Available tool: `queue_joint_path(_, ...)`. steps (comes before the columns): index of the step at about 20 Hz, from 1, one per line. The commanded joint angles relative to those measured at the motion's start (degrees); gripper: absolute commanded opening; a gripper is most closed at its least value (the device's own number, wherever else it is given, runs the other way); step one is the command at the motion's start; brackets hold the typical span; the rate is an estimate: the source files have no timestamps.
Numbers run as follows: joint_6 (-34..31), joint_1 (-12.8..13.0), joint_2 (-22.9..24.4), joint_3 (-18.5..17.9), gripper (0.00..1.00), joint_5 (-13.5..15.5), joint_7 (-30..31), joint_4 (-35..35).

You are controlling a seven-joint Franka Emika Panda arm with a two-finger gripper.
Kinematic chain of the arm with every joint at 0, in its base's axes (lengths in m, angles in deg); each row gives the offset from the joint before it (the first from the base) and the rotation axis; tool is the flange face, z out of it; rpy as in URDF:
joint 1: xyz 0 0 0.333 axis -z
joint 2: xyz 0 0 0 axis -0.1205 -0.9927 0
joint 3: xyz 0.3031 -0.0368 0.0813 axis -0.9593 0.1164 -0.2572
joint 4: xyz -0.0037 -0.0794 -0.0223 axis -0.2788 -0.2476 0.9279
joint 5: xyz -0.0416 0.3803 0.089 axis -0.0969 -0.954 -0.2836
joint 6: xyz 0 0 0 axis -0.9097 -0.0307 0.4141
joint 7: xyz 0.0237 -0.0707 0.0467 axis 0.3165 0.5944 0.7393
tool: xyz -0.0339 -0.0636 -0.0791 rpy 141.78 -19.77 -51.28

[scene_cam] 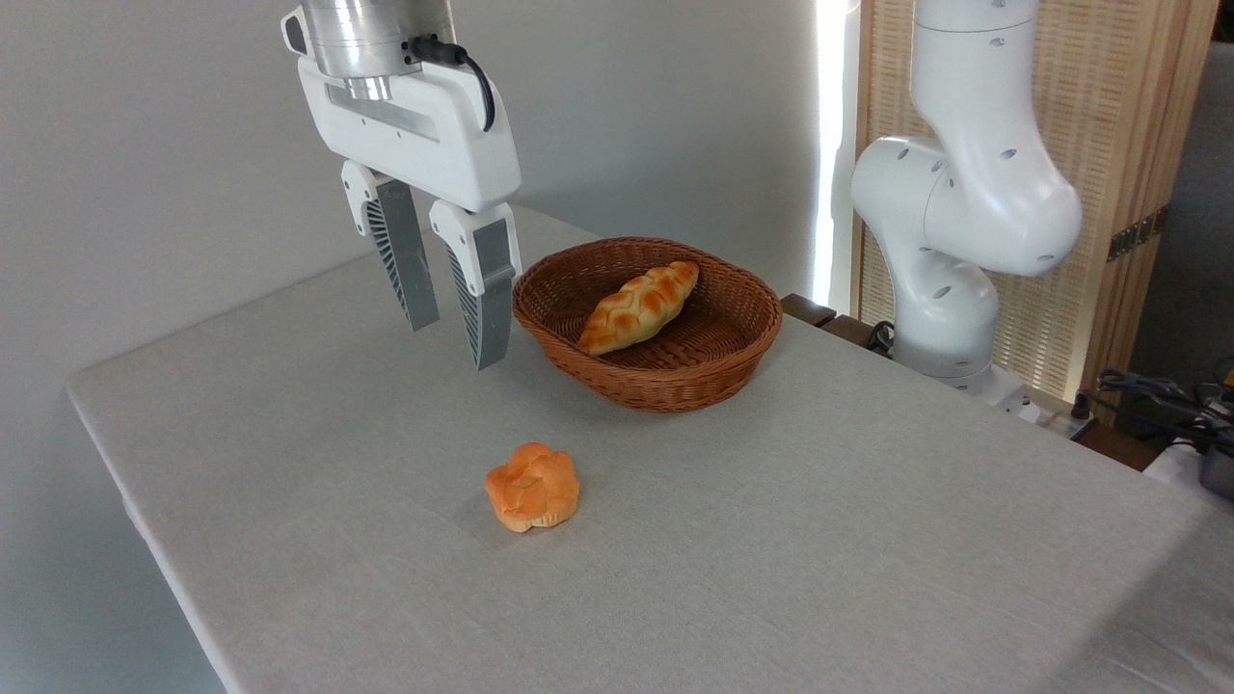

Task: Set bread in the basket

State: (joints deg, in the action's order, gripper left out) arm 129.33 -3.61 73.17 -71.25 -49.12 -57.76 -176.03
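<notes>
My gripper (453,342) hangs spread and empty, its wrist cut off above. Bun (532,487) sits apart from the basket (665,386). No writing legible.

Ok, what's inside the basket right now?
One golden braided loaf lies slantwise in the basket, nothing else visible. The near wall hides a strip of the floor. The orange bun sits on the table, outside.

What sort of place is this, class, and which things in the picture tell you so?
Probably a robot test room or lab, not a kitchen: a white robot arm mounted beside a cloth-covered table, loose cables at the right, and toy-like bread set out near a basket.
</notes>
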Motion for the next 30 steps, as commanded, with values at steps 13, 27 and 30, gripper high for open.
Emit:
queue_joint_path(13, 0.78, 0.47, 1.40, 0.98, 1.00, -0.41, 0.27, -2.58)
queue_joint_path(27, 23.27, 0.55, 10.72, 2.57, 1.00, -1.20, 0.10, -31.67)
queue_joint_path(30, 26.52, 0.55, 10.19, 2.57, 1.00, -3.21, 0.10, -34.13)
